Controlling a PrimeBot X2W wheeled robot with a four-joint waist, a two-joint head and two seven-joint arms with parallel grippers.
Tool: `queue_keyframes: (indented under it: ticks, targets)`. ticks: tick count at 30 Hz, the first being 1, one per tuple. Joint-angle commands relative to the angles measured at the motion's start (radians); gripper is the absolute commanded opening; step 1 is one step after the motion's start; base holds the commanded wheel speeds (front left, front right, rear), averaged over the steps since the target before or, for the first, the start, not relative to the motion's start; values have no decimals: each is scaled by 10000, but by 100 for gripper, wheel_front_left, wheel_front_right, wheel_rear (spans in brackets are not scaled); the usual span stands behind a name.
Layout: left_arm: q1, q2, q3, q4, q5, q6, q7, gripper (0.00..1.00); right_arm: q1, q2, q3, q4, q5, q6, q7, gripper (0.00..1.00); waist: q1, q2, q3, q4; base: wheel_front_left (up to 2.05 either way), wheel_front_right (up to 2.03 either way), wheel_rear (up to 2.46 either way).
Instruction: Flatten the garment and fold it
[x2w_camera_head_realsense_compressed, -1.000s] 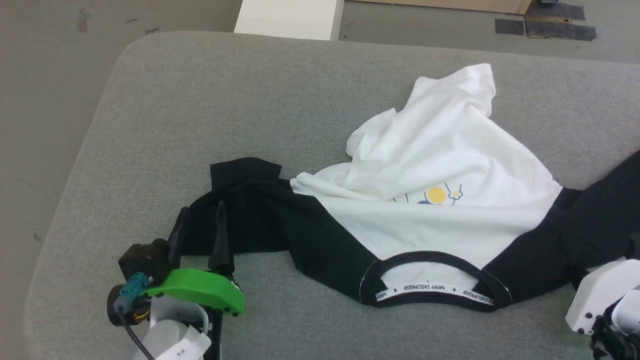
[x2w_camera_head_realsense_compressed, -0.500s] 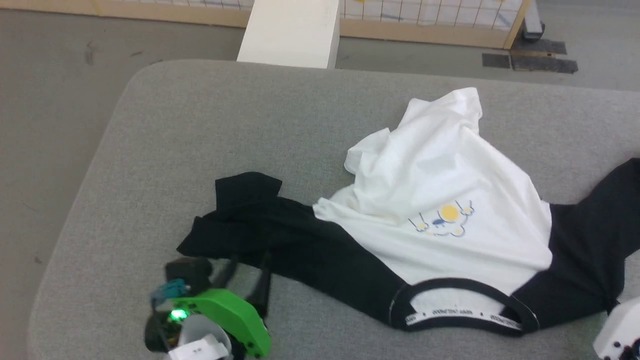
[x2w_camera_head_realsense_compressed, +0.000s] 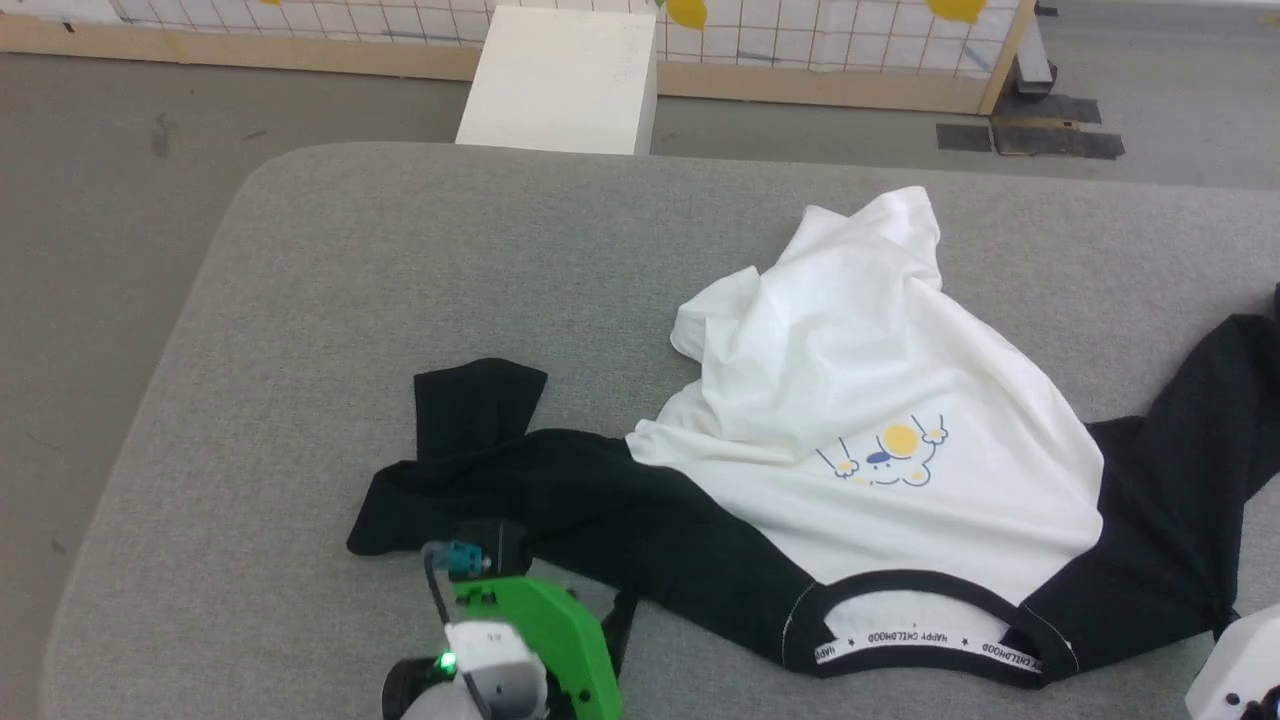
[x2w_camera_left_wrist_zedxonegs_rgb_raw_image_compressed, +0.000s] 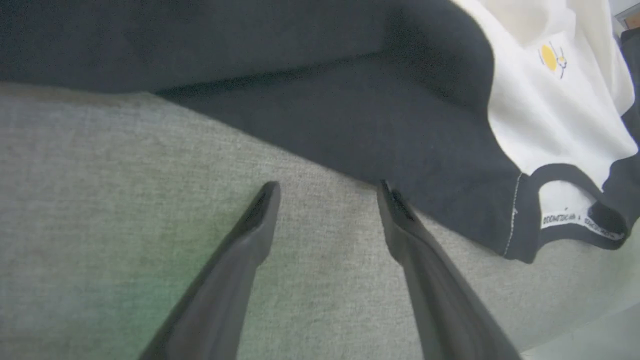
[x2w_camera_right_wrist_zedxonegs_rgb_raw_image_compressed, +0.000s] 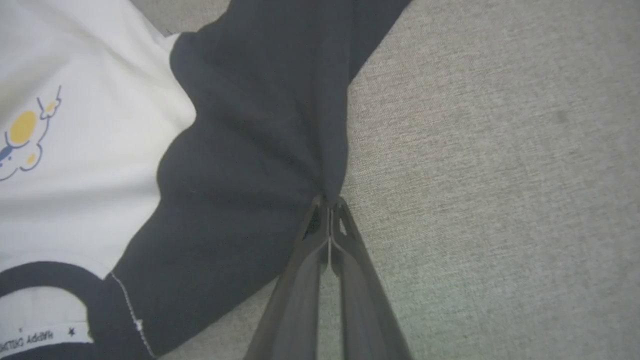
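**Two claws at one rumpled shirt**

The right gripper (x2w_camera_right_wrist_zedxonegs_rgb_raw_image_compressed: 330, 200), with its two long dark fingers, is clenched tight on a pinch of the garment (x2w_camera_head_realsense_compressed: 880, 380), a white-bodied cotton shirt with long black sleeves and shoulders. It holds the edge of the black right sleeve (x2w_camera_head_realsense_compressed: 1200, 440), and creases fan out from the fingertips across the cloth. The left gripper (x2w_camera_left_wrist_zedxonegs_rgb_raw_image_compressed: 328, 186), below its bright green plastic housing (x2w_camera_head_realsense_compressed: 545, 640), has its fingers spread with nothing between them. Bare grey cloth shows in the gap. One fingertip sits right at the edge of the black shoulder fabric, though I cannot tell whether it touches.

The shirt lies front-up on the wide grey fabric-covered table (x2w_camera_head_realsense_compressed: 400, 280), toward the robot's right. Its black neckline with the white lettered band (x2w_camera_head_realsense_compressed: 920, 635) is nearest the robot. The small yellow-and-blue cartoon print (x2w_camera_head_realsense_compressed: 890, 455) faces up on a fairly smooth stretch of white. Farther back the white body is bunched into loose peaks and folds. The black left sleeve (x2w_camera_head_realsense_compressed: 560, 480) runs out crumpled towards the green housing, its cuff (x2w_camera_head_realsense_compressed: 475, 400) doubled over and pointing away from the robot.

Past the table's rounded far corner, a white rectangular block (x2w_camera_head_realsense_compressed: 560, 80) stands on the dull grey floor (x2w_camera_head_realsense_compressed: 100, 200). Behind it is a wood-framed white grid panel (x2w_camera_head_realsense_compressed: 800, 50), and dark tape patches (x2w_camera_head_realsense_compressed: 1030, 140) lie on the floor to the right.
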Motion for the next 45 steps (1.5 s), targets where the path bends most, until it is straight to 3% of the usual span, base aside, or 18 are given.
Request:
queue_keyframes:
  ticks: [1, 14, 15, 16, 17, 28, 32, 38, 41, 45]
  targets:
    - [-330, -84, 0, 129, -130, 34, 30, 100, -56, -15, 46, -58, 79, -17, -82, 0, 0, -1, 127, -86, 0, 0, 0]
    - [-1105, -258, -270, 1178, -374, -26, 439, 100, -348, -14, 416, -130, 264, -17, -178, 0, 0, -1, 534, -300, 0, 0, 0]
    - [-1148, -266, -302, 1206, -367, -99, 352, 67, -363, -14, 444, -131, 296, -17, -186, 0, 0, -1, 550, -303, 0, 0, 0]
    - [-1180, -272, -319, 1224, -353, -153, 249, 24, -370, -14, 459, -130, 311, -17, -195, 0, 0, -1, 556, -304, 0, 0, 0]
    - [-1211, -277, -344, 1248, -326, -220, 113, 0, -375, -14, 480, -126, 330, -17, -205, 0, 0, -1, 551, -305, 0, 0, 0]
    - [-824, -57, 143, 148, -604, -765, -1286, 0, -273, -14, 548, -506, 708, -17, -523, 0, 0, -1, 238, -222, 0, 0, 0]
    - [-619, 139, 503, -1176, -911, -990, -1586, 0, -298, -14, 894, -1266, 1373, -17, -459, 0, 0, -1, 77, -234, 0, 0, 0]
    - [-991, 512, 1145, -3156, -1336, -1090, -1517, 0, -954, -28, 1542, -3206, 981, -17, 269, 0, 0, -1, 33, -374, 0, 0, 0]
    - [-1695, 668, 1530, -3664, -1706, -1064, -1102, 0, -1824, -334, 1946, -3741, 593, -17, 762, 0, 0, -1, 261, -470, 0, 0, 0]
    - [-3270, 970, 2157, -3691, -2045, -979, -565, 0, -3606, -1209, 2702, -3811, 354, -17, 1331, 0, 0, -1, 845, -666, 0, 0, 0]
